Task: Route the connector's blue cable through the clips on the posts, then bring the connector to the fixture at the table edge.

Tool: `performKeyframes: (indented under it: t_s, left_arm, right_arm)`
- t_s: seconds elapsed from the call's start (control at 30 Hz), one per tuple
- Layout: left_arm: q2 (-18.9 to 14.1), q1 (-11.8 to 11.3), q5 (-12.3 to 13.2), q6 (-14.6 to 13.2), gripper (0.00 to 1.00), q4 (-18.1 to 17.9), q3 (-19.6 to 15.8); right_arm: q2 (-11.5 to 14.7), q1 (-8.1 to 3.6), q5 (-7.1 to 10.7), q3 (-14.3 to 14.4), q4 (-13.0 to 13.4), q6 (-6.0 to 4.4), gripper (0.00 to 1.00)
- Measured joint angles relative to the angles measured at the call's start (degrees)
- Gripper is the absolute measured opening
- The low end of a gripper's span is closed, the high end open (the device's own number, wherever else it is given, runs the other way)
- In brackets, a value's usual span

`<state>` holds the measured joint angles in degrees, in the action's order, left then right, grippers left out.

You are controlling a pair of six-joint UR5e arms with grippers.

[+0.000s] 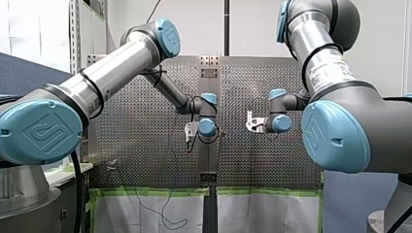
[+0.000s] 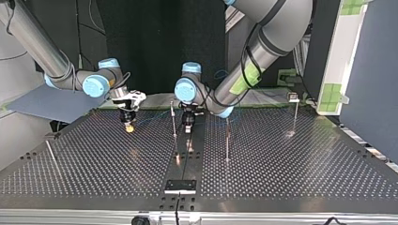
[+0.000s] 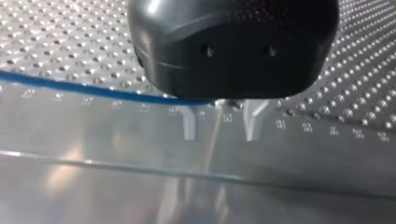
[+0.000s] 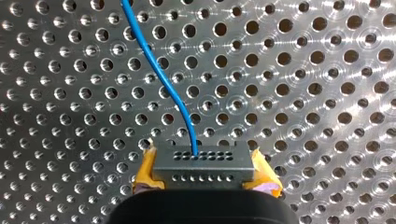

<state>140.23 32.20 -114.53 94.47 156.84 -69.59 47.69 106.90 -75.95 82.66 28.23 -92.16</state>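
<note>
Our left arm (image 1: 116, 65), silver tube with blue joint caps, reaches in with its wrist bent down. Its black gripper (image 3: 220, 133) points straight down, and the two metal fingers (image 3: 189, 126) stand apart. Our right arm (image 1: 323, 63) folds in alongside, also aiming down. Its gripper (image 4: 203, 161) presses yellow pads (image 4: 145, 170) against both ends of a grey rectangular connector (image 4: 210, 173).

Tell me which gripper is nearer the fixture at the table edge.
Left. My left gripper hangs over the middle strip, in line with the fixture; my right gripper, holding the connector, sits farther off toward the top view's left.
</note>
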Motion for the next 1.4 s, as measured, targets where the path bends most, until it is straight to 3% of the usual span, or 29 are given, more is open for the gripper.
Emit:
performKeyframes:
  t_s: [0.03,0.3,0.47,0.57,0.93,1.4]
  left_arm:
    - [0.0,0.07,0.37,-0.1,1.0,0.23,0.0]
    - [-0.25,0.25,-0.29,-0.81,1.0,3.57,-0.06]
    - [-1.71,0.93,-2.16,-2.1,1.0,6.12,-1.03]
    - [-3.07,1.25,-1.75,-2.47,1.0,6.97,-2.29]
    - [-7.77,3.65,1.77,-2.44,1.0,5.74,-7.78]
    - [-8.1,5.23,0.34,-2.22,1.0,5.32,-13.24]
  right_arm:
    - [0.0,0.0,0.0,0.0,-0.12,0.07,0.0]
    - [0.0,0.02,0.0,0.01,-1.5,0.54,0.0]
    - [0.01,0.01,0.0,0.01,-1.9,0.56,0.0]
    - [0.01,-0.02,0.0,0.01,-2.05,0.56,0.0]
    - [0.0,-0.13,-0.01,0.01,-2.98,0.59,0.0]
    - [0.0,-0.24,0.0,0.01,-3.84,0.65,0.0]
